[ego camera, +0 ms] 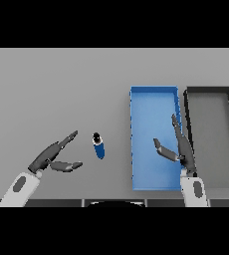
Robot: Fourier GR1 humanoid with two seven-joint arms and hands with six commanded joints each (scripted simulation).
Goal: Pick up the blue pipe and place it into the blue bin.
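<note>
Nothing is done yet: the pipe (pixel 99 145) lies on the surface (pixel 57 89), left of the bin (pixel 154 94). The left hand (pixel 52 155), fingers spread, sits just beside it; the right hand (pixel 182 149), also spread, hovers over the bin.

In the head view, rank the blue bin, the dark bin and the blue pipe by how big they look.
1. Blue bin and dark bin: they look about alike, and the dark bin is cut by the picture's right edge, so I won't rank them.
2. Blue pipe: far the smallest, lying on the table left of the blue bin.
</note>
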